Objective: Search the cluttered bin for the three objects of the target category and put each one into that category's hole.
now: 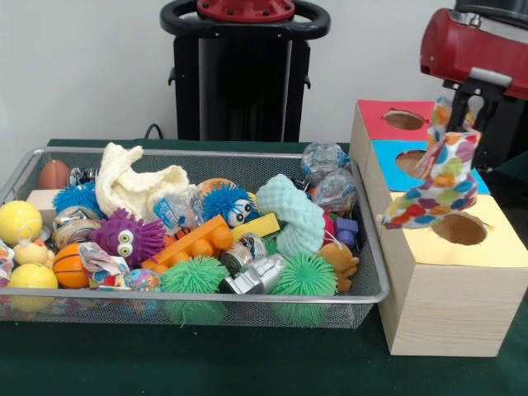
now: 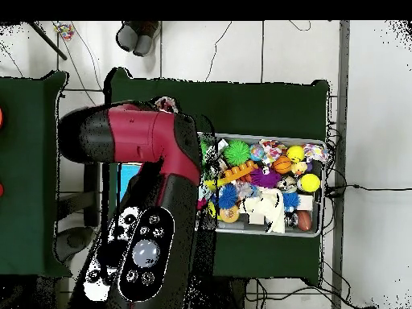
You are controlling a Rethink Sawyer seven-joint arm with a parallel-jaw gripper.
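1. The tool [image 1: 459, 106] hangs from the red and black arm [image 1: 474, 45] at the upper right of the front view, its jaws pinched on the top of a white cloth with multicoloured dots [image 1: 436, 177]. The fingers themselves show plainly above the fabric; only their tips are hidden.
2. The cloth drapes down from the tool over the wooden box with three round holes [image 1: 450, 289]. Its lower corner hangs just beside the hole in the yellow panel [image 1: 459, 228], which lies directly below the tool.
3. The cloth hides part of the hole in the blue panel [image 1: 410, 162] behind it; the red-panel hole [image 1: 404, 120] sits farther back and is fully visible.
4. The silver wire-mesh bin [image 1: 206, 304] stands well to the side of the tool on the green counter [image 1: 247, 359]. It is crowded with toys: a cream knitted cloth [image 1: 136, 183], a mint-green textured cloth [image 1: 290, 216], a purple fuzzy ball with eyes [image 1: 126, 237], green spiky balls [image 1: 195, 276] and yellow balls [image 1: 18, 221]. Many lower items are buried and cannot be identified.
5. In the overhead view the arm [image 2: 137, 185] covers the tool and most of the box; part of the blue panel and the bin [image 2: 318, 229] still show.
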